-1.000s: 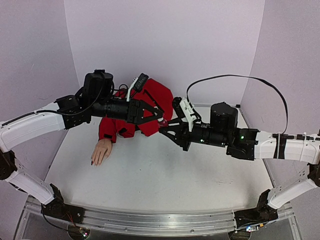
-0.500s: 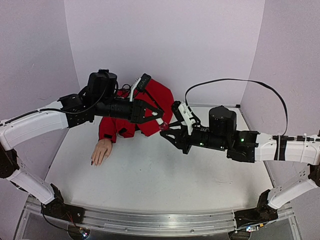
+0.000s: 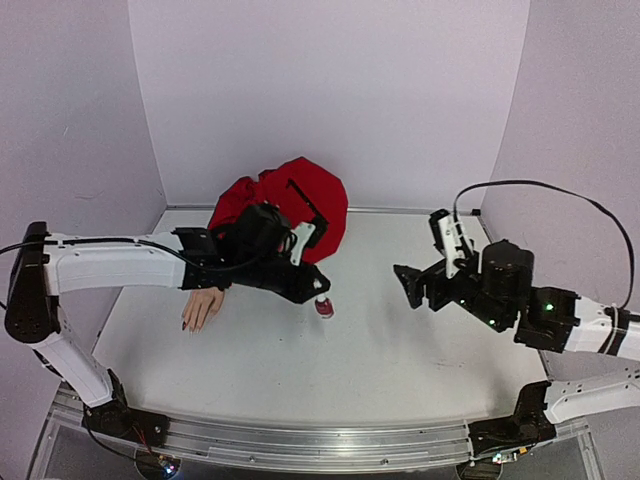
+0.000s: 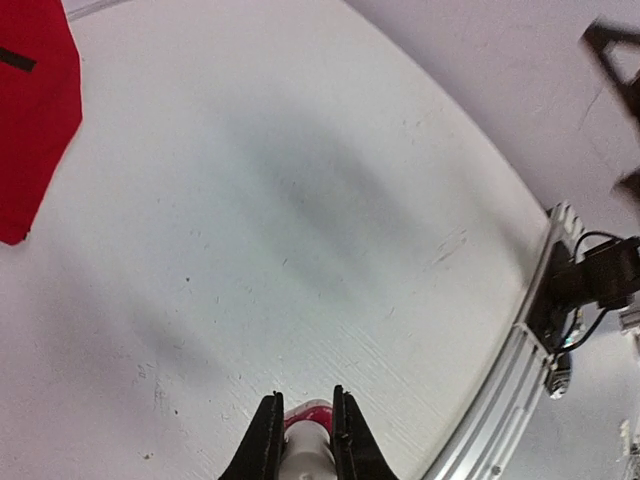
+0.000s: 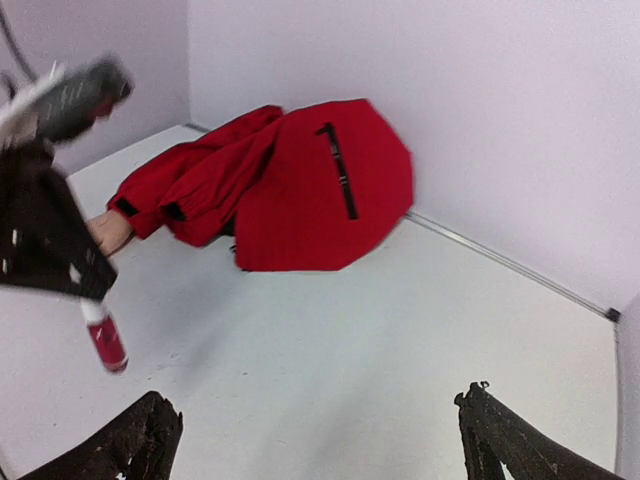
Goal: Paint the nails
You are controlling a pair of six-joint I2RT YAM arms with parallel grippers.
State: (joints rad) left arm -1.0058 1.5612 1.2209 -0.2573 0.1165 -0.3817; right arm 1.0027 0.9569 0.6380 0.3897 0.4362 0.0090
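Mannequin hand (image 3: 203, 303) lies flat on table (image 3: 400, 350) at left, poking out of red jacket (image 3: 285, 200) sleeve. Long axis runs back-to-front, fingers aimed at near-left corner. Nails (image 3: 187, 324) sit at the near tips and look dark; too small for more detail. L gripper (image 3: 316, 290) is right of the hand, not touching it, jaws closed on white cap of polish bottle (image 3: 323, 306), red body below, approx upright. R gripper (image 3: 405, 281) is well to the right, its 2 fingers spread wide w/ nothing between.
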